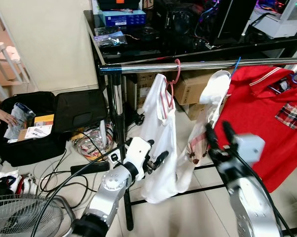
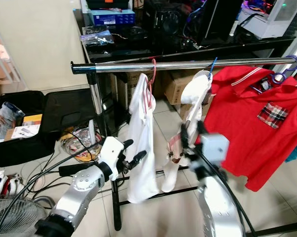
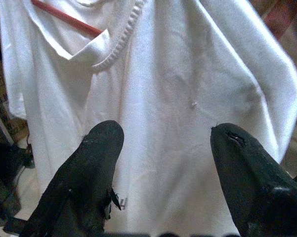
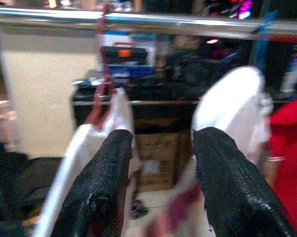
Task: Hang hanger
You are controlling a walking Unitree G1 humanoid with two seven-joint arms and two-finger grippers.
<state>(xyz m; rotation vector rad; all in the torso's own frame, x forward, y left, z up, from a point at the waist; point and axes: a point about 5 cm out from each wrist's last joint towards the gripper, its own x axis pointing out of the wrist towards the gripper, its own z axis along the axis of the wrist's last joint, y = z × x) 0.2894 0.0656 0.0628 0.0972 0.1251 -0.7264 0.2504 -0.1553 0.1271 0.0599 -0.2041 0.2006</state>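
In the left eye view, the pink hanger (image 1: pixel 169 89) is hanging hooked on the rail (image 1: pixel 202 65), above the released left gripper (image 1: pixel 155 163). In the right wrist view, the right gripper (image 4: pixel 160 143) is also gaping, pointing up at the rail.

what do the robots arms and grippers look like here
Both arms are silver metal with rounded joint housings. The left arm carries a white block at the wrist, the right arm a pale grey boxy one. The left gripper and right gripper each have two long black fingers with a rough, worn texture.
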